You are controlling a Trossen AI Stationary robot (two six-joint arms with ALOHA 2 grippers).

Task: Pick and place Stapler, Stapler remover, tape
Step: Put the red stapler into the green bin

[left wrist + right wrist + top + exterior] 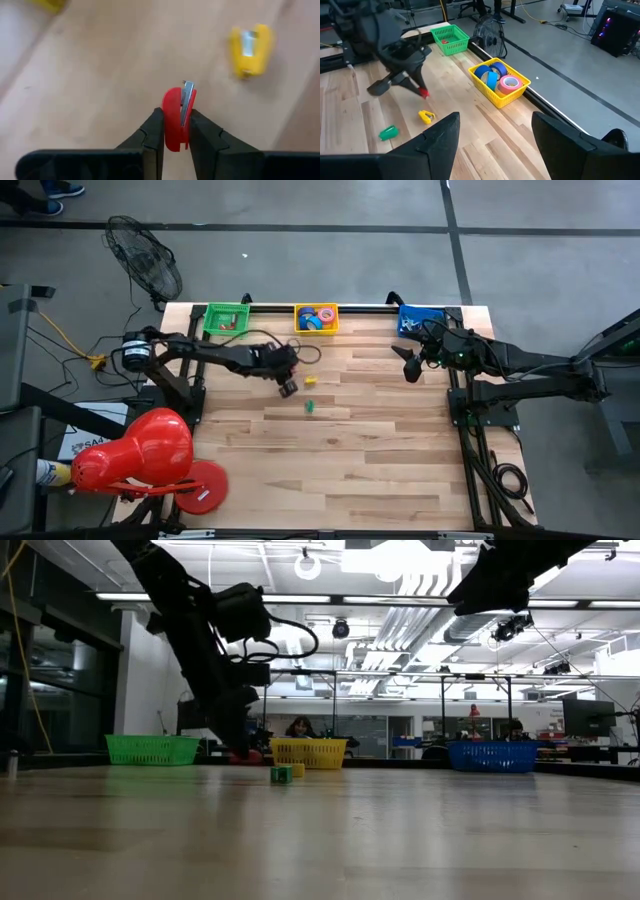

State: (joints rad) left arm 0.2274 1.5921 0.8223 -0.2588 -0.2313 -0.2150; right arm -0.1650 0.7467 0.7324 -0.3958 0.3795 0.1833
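I am clamping my left gripper [176, 131] squarely on the red remover [176, 118], keeping it level toward the green basket [227, 318], right gripper [495, 131] waiting open.

The red stapler remover [176, 117] is small, with a rounded red body and a metal blade along one side; it is pinched between the fingers of the left gripper [176, 131], near the table's far edge. A yellow remover [426, 116] lies on the table just beside it, and a green one [388, 132] lies a little nearer the middle. The tape rolls [497, 77], blue and pink, sit packed in the yellow basket [495, 97] at the middle of the far edge.
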